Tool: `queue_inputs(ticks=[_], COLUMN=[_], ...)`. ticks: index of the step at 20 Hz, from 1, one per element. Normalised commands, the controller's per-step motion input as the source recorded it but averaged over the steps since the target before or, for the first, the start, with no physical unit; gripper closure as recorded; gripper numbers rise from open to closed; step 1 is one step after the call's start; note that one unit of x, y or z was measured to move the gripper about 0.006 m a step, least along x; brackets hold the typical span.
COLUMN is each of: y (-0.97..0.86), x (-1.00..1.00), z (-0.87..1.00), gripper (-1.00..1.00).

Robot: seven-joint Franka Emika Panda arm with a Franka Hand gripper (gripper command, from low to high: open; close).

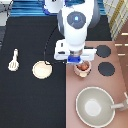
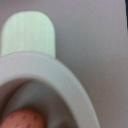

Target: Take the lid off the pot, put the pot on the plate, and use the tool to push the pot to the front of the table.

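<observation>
- Cream-white tool lies on the black table at the exterior view's far left; untouched, well apart from the arm
- plate sits on the table right of the tool, bare; near the stove block edge, not touching it
- gripper hangs directly over the pot, which stands on the stove block just right of the plate; whether the gripper is open, closed or gripping: cannot tell, the hand hides it
- wrist view: pot rim close below, one side tab showing, reddish piece inside; no lid on the pot; lid not visible in either view
- judgement: lid step done, pot-to-plate step in hand; it calls for a firm hold on the rim and a level lift so the contents stay in
- two burners right of the pot; grey pan at the exterior view's bottom right, clear of the work
</observation>
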Motion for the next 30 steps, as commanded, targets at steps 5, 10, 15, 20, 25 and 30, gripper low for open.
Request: queue_inputs(ticks=[5, 10, 15, 20, 25, 30], y=[-0.05, -0.04, -0.01, 0.01, 0.05, 0.03], x=[0.30, -0.09, -0.14, -0.12, -0.22, -0.28], z=[-0.25, -0.56, -0.25, 0.06, 0.03, 0.01], gripper=[-1.00, -1.00, 1.00, 1.00, 1.00, 1.00])
